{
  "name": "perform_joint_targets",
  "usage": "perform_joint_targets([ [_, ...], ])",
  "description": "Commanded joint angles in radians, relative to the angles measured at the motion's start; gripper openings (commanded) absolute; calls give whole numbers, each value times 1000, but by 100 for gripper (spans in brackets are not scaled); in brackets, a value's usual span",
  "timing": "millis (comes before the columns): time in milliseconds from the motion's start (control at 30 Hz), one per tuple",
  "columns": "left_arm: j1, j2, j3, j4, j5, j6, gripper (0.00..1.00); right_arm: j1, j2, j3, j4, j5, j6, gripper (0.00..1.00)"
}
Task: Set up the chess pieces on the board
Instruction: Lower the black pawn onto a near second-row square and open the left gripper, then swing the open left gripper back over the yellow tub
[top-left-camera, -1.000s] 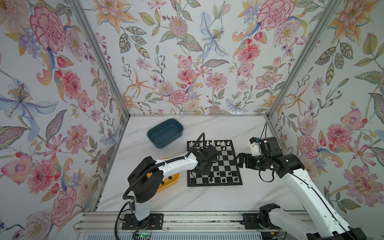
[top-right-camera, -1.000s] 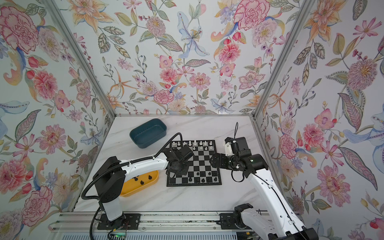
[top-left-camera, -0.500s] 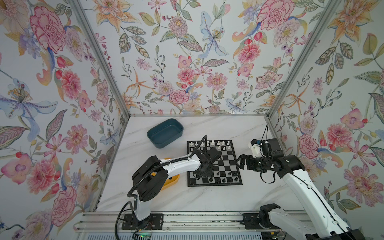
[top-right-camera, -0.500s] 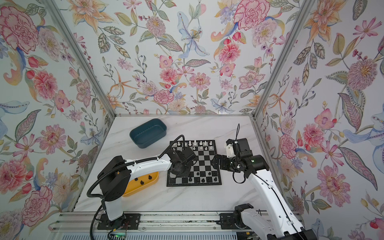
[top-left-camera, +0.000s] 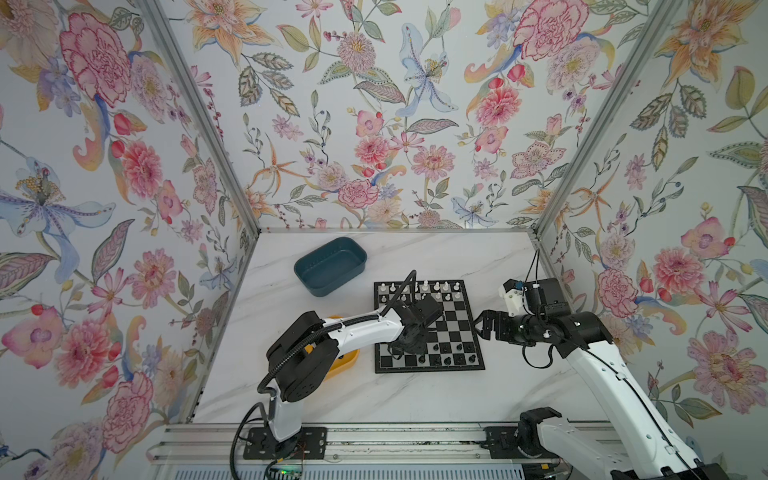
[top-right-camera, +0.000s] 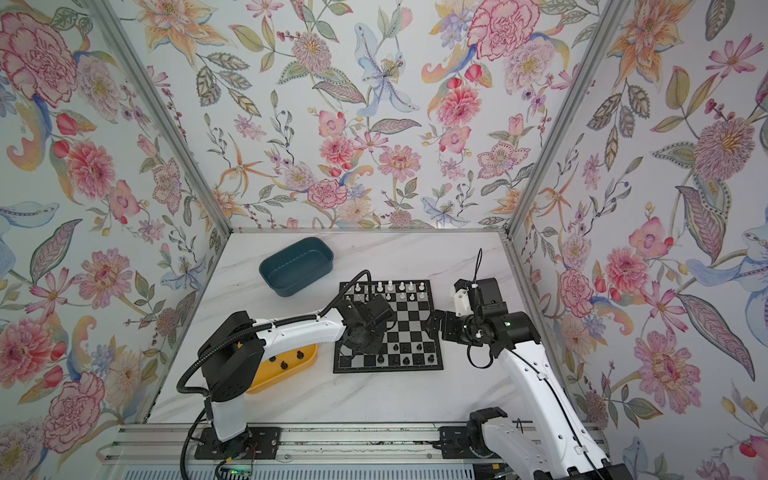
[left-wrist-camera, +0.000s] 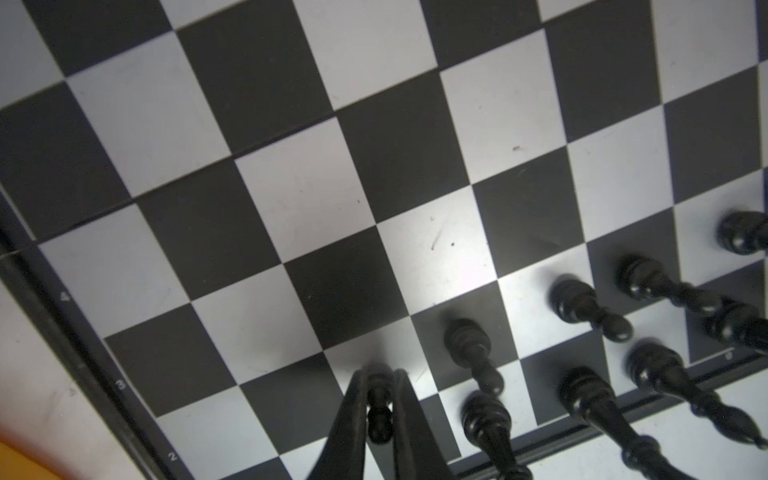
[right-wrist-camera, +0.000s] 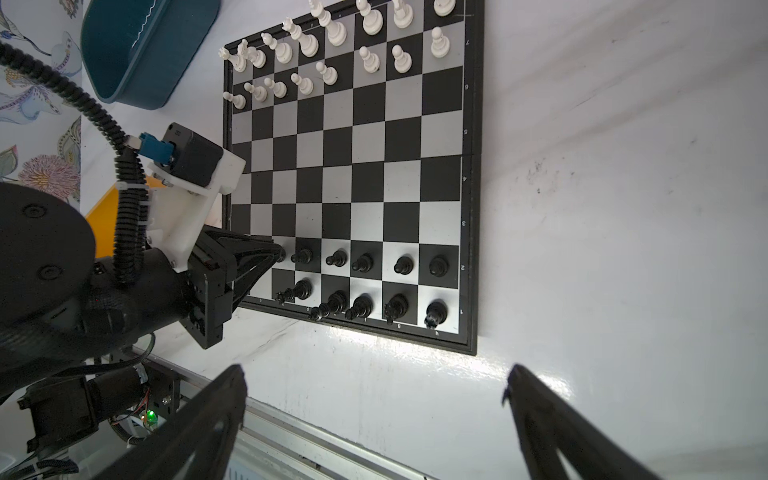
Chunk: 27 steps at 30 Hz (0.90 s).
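Board: flat near the middle of the worktop.
White pieces: two rows along the board's far edge.
Black pieces: two rows along its near edge; a few more lie in the yellow tray towards the worktop's left edge.
Left gripper: jaws narrow, one on each side of a black pawn standing in the second row from the near edge; cannot tell whether they press it.
Right gripper: jaws released, spread wide over bare worktop just right of the board.
Teal tray: near the far-left corner of the board.
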<state>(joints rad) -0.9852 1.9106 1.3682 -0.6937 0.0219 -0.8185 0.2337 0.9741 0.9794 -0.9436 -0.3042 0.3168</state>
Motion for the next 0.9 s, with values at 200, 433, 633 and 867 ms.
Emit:
perform_joint_targets([
  [200,-15,22,60,-34,-26,-1,27,-7,-6,-9,-26,-4,-23,99],
  [433,-1,-25,81,-86,-87,-2,29,-8,3,0,-26,-1,-22,99],
  [633,64,-136,77,-125,-150,2,30,-10,40,44,-20,4,-18,99],
  [867,174,-333,-59,-174,-217,-6,34,25,113,110,18,15,-1,99],
])
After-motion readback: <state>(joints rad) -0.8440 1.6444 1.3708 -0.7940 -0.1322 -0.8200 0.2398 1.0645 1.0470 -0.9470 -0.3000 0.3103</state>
